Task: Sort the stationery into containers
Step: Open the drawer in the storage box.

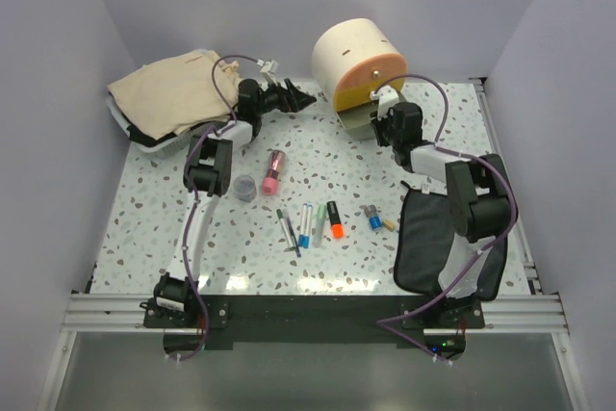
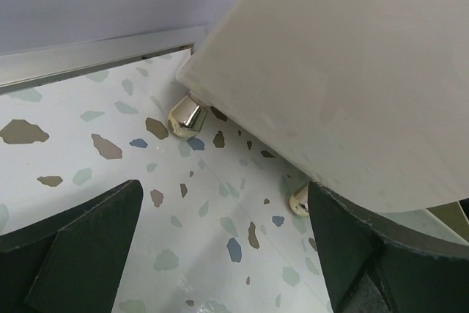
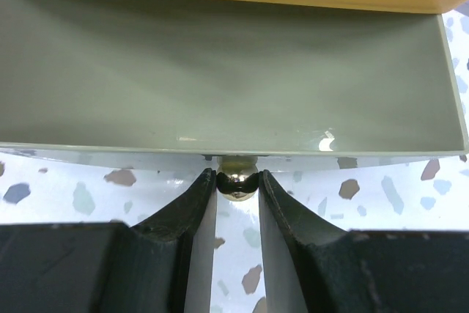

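Note:
The cream cylindrical box [image 1: 356, 50] stands at the back with its orange front [image 1: 373, 76] and a grey-green drawer [image 3: 220, 71] drawn out. In the right wrist view my right gripper [image 3: 238, 182] is shut on the drawer's small gold knob [image 3: 238, 178]. My left gripper [image 2: 227, 247] is open, low over the table beside the box [image 2: 352, 71] and its gold feet [image 2: 185, 116]. On the table lie the pens [image 1: 306, 223], highlighter [image 1: 334, 219], pink tube [image 1: 274, 172], grey pot [image 1: 245, 187] and blue and yellow pieces [image 1: 375, 220]. The black pouch [image 1: 423, 238] lies flat at the front right.
A cream cloth bag [image 1: 168, 93] is heaped at the back left corner. Aluminium rails run along the right edge [image 1: 500, 161] and the near edge [image 1: 308, 310]. Grey walls close in on three sides.

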`<state>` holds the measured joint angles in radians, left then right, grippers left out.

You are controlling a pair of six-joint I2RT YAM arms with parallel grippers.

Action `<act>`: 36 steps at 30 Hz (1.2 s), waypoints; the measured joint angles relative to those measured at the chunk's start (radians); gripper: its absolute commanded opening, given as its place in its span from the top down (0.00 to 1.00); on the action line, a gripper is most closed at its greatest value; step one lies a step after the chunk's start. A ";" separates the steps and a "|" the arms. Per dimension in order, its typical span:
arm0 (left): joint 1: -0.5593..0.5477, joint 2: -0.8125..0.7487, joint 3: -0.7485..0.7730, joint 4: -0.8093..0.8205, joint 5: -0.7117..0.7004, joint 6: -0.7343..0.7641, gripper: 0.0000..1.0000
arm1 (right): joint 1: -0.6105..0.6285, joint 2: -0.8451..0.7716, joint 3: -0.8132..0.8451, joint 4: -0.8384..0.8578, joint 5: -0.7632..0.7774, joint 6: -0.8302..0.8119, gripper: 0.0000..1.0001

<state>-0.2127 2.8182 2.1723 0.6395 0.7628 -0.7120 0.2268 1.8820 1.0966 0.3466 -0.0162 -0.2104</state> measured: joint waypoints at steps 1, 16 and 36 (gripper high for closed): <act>0.000 -0.003 -0.002 -0.008 -0.003 0.003 0.00 | 0.000 -0.011 -0.012 -0.005 -0.003 0.000 0.99; -0.005 -0.032 -0.011 -0.105 -0.024 0.055 0.00 | 0.002 -0.092 -0.092 -0.047 -0.029 0.008 0.98; -0.006 -0.338 -0.348 -0.327 -0.064 0.246 0.00 | -0.011 -0.277 -0.107 -0.314 -0.032 0.002 0.33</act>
<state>-0.2188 2.4805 1.8244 0.3122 0.6987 -0.4664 0.2157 1.6054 0.9894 0.0330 -0.0486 -0.2085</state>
